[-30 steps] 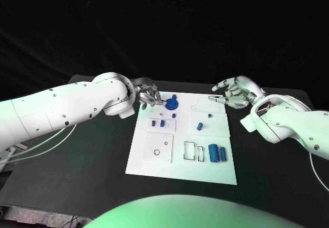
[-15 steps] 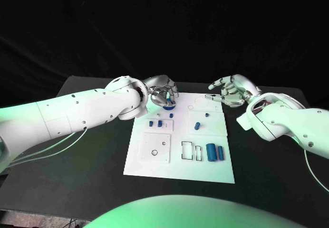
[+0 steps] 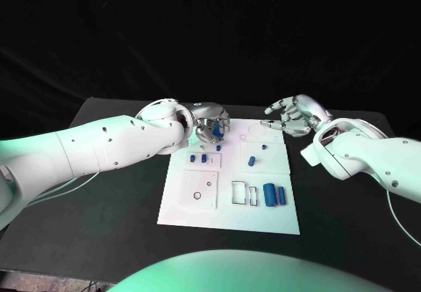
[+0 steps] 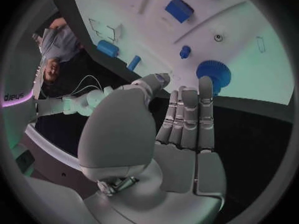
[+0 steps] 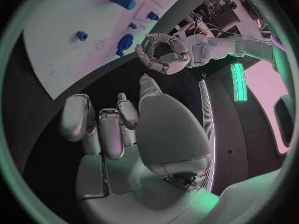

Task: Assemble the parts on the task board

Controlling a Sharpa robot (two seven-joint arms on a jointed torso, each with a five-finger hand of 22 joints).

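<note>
The white task board [image 3: 228, 216] lies in the middle of the black table. A blue gear [image 4: 214, 73] sits flat on the board's far left corner [image 4: 249, 59]. My left hand [image 3: 210, 123] hovers over it, fingers stretched out side by side [image 4: 187, 114] with one tip at the gear's edge, and it holds nothing. The right wrist view shows this left hand [image 5: 163, 52] beside the gear [image 5: 126, 41]. My right hand [image 3: 294, 117] hangs just past the board's far right corner, fingers spread and empty [image 5: 118, 129].
Two blue cylinders [image 3: 275, 195] lie side by side near the board's right edge. A pair of short blue pieces [image 3: 198, 158] sits mid-left and another blue piece [image 3: 252, 161] mid-board. Outlined slots [image 3: 246, 193] and a round hole [image 3: 198, 195] mark the near half.
A second ago my left hand was empty beside the blue gear at the far left corner. Now the gear still lies on the board and the fingers are straightened over it. The right hand has barely moved.
</note>
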